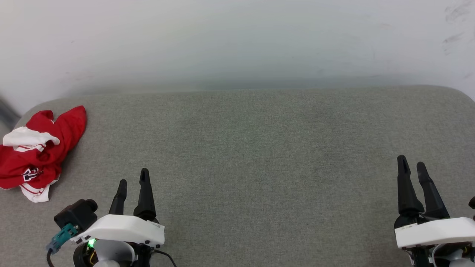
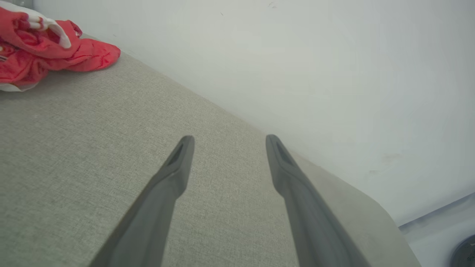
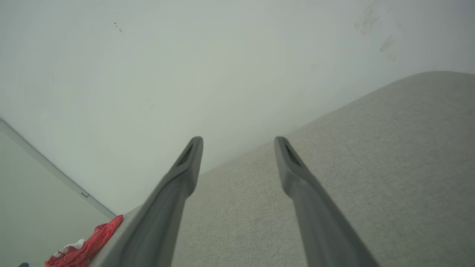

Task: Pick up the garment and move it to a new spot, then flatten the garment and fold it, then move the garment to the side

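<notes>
Nearest, the left gripper (image 1: 133,176) and right gripper (image 1: 411,161) sit at the near side of the grey cushioned surface (image 1: 241,148), both with fingers spread and holding nothing. A wide stretch of fabric lies open between them. The garment (image 1: 37,152) lies crumpled by the rounded far-left corner, apart from the left gripper. A white wall (image 1: 237,37) runs behind the far edge.
</notes>
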Controlling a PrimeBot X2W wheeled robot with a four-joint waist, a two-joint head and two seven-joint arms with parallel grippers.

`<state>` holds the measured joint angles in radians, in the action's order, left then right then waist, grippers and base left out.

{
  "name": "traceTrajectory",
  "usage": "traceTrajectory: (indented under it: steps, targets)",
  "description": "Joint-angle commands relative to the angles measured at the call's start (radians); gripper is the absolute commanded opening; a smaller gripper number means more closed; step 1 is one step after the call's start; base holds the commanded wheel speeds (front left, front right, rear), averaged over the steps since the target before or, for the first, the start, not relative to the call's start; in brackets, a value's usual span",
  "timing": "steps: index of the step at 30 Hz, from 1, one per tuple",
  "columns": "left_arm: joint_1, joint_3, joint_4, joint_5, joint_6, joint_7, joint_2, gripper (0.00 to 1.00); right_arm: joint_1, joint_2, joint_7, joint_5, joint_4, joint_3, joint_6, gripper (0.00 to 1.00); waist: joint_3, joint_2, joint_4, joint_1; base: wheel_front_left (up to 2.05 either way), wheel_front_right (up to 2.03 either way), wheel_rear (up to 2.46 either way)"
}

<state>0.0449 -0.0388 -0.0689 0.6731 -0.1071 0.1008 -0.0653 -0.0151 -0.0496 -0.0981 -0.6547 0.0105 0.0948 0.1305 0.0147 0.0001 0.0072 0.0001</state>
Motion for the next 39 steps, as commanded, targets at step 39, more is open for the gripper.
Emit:
traceTrajectory:
  steps: [39]
  targets:
    - [-0.036,-0.095,0.064,-0.391,-0.023,0.107,-0.023,1.00,0.056,-0.001,-0.109,0.433,-0.064,-0.027,0.000,1.00,0.005,-0.0001,0.006,-0.0001,0.00,0.00,0.00]
